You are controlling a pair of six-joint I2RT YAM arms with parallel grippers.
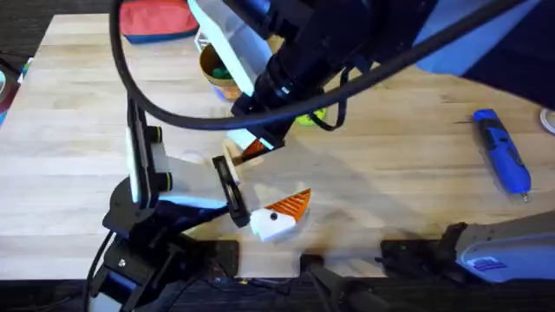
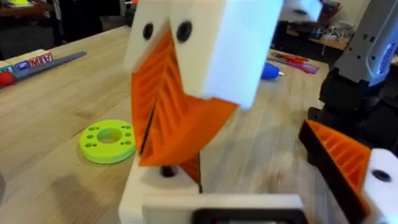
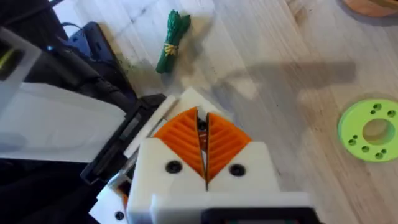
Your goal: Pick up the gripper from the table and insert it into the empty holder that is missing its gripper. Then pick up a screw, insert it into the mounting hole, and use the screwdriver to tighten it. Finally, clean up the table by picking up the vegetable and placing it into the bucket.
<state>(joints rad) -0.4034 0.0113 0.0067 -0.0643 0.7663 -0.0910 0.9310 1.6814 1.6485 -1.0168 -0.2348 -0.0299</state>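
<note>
My right gripper (image 3: pixel 203 142) is shut on the small orange gripper (image 2: pixel 191 171) and holds it down against the white holder (image 2: pixel 155 194) on one finger of my left arm. In the overhead view the right gripper (image 1: pixel 254 146) hangs from the big dark arm at the table's middle. My left gripper (image 1: pixel 260 182) is open wide, and its other finger (image 2: pixel 348 158) carries its own orange pad. A dark green vegetable (image 3: pixel 169 42) lies on the wood beside the left arm. The blue screwdriver (image 1: pixel 503 149) lies at the far right. The copper bucket (image 1: pixel 212 69) stands at the back, half hidden by the arm. The screw is out of view.
A green-yellow ring disc (image 2: pixel 107 140) lies flat on the table close to both grippers, also the disc (image 3: pixel 371 129). A red pouch (image 1: pixel 156 19) sits at the back left edge. A slim red-handled screwdriver (image 2: pixel 295 61) lies beyond the blue one.
</note>
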